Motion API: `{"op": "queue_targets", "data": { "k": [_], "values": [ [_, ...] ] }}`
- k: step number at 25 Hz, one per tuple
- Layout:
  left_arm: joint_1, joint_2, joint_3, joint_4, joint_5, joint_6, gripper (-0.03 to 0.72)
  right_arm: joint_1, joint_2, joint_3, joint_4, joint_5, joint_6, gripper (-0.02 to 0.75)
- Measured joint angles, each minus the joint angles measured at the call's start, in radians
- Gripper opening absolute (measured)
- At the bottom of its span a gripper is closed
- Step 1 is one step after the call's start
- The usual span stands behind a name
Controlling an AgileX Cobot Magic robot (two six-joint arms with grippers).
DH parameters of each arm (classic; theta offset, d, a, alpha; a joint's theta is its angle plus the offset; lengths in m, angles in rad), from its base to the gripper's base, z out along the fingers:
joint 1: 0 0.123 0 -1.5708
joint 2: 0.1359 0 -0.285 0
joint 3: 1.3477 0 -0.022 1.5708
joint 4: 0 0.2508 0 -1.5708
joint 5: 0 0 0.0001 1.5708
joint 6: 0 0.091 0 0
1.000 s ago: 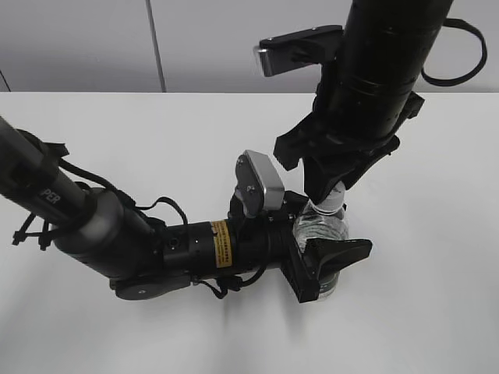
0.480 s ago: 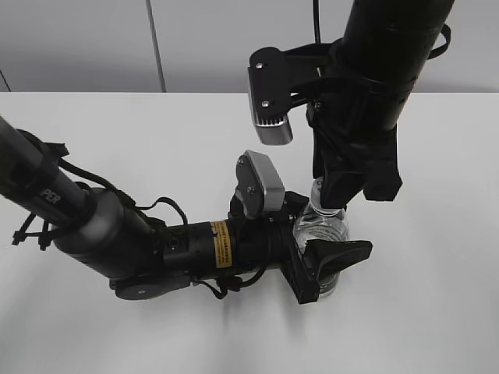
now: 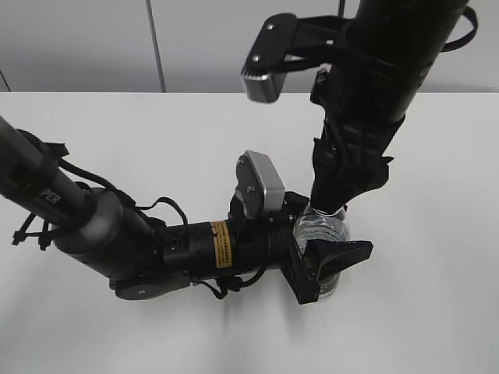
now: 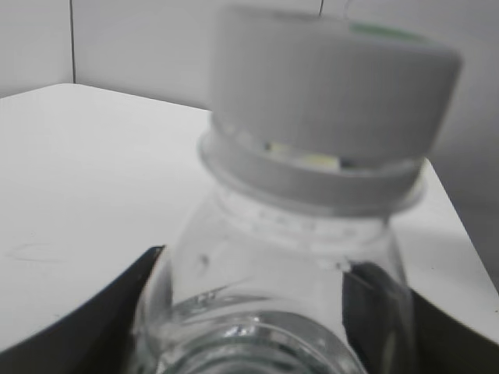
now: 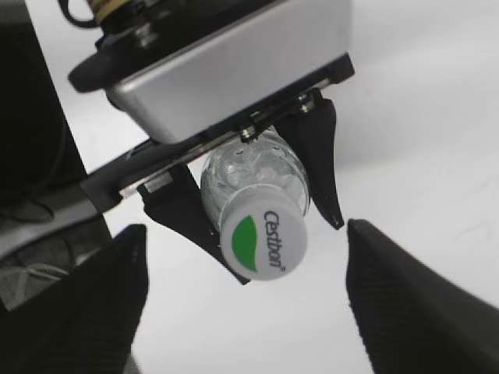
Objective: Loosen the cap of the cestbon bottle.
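Note:
The cestbon bottle [image 3: 326, 232] stands upright on the white table, clear and ribbed. My left gripper [image 3: 327, 261] is shut on its body from the side; its black jaws flank the bottle [image 4: 273, 273] in the left wrist view. The white cap [image 5: 263, 241], with a green half-moon mark and "Cestbon" text, sits on the neck and also shows in the left wrist view [image 4: 331, 78]. My right gripper [image 3: 331, 204] hangs straight above the cap. In the right wrist view its fingers [image 5: 249, 312] are open, wide apart on either side of the cap and not touching it. In the exterior view the right gripper hides the cap.
The white table [image 3: 437, 312] spreads all around the bottle. The left arm [image 3: 117, 234] lies low across the front left with loose cables. A grey panelled wall [image 3: 93, 39] runs behind the table's far edge.
My right wrist has turned above the bottle, and its camera has swung round and upward. The left arm and the bottle have not moved.

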Motion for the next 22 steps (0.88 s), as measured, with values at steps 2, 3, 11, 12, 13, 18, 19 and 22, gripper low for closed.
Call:
{"op": "queue_targets", "data": {
  "k": [2, 3, 11, 12, 13, 18, 19, 22],
  "values": [
    [0.000, 0.000, 0.000, 0.000, 0.000, 0.000, 0.513, 0.000, -0.027, 0.000, 0.002, 0.000, 0.221, 0.635],
    [0.000, 0.000, 0.000, 0.000, 0.000, -0.001, 0.513, 0.000, -0.037, 0.000, 0.002, 0.000, 0.331, 0.645],
    [0.000, 0.000, 0.000, 0.000, 0.000, -0.001, 0.513, 0.000, -0.042, 0.000, -0.031, 0.000, 0.882, 0.552],
    [0.000, 0.000, 0.000, 0.000, 0.000, -0.001, 0.513, 0.000, -0.041, 0.000, -0.029, 0.000, 0.893, 0.546],
    [0.000, 0.000, 0.000, 0.000, 0.000, -0.001, 0.513, 0.000, -0.037, 0.000, -0.028, 0.000, 0.898, 0.542],
    [0.000, 0.000, 0.000, 0.000, 0.000, -0.002, 0.513, 0.000, 0.012, 0.000, -0.021, 0.000, 0.911, 0.540],
    [0.000, 0.000, 0.000, 0.000, 0.000, -0.002, 0.513, 0.000, 0.023, 0.000, -0.021, 0.000, 0.912, 0.540],
    [0.000, 0.000, 0.000, 0.000, 0.000, -0.002, 0.513, 0.000, 0.045, 0.000, -0.026, 0.000, 0.912, 0.536]
  ]
}}
